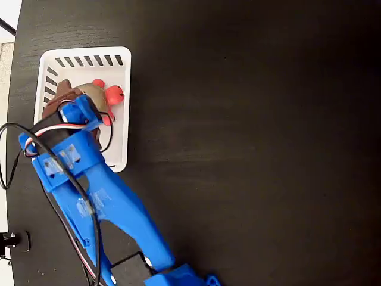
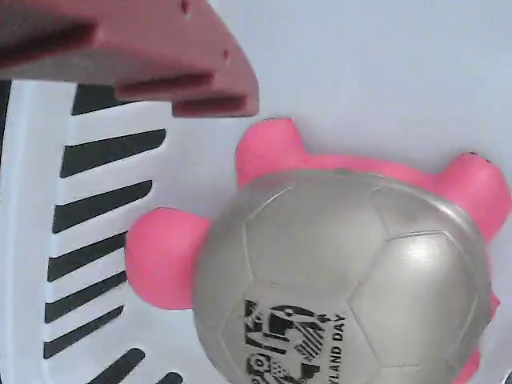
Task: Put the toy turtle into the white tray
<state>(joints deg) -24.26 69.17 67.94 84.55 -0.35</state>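
The black surface [image 1: 250,131] fills nearly the whole fixed view. Across its lower left the blue arm [image 1: 101,196] slants up toward the white tray [image 1: 122,119], which lies near the surface's upper left corner. The arm's front end hangs over the tray's lower half, and black cables [image 1: 18,149] loop out beside it. Inside the tray sits the toy turtle [image 2: 344,272], shell up, printed mark showing in the wrist view, pink feet resting on the tray floor near the slotted wall. The gripper [image 1: 68,98] hovers right above the turtle; one brown finger [image 2: 136,56] shows clear of the shell, so it looks apart, gripping nothing.
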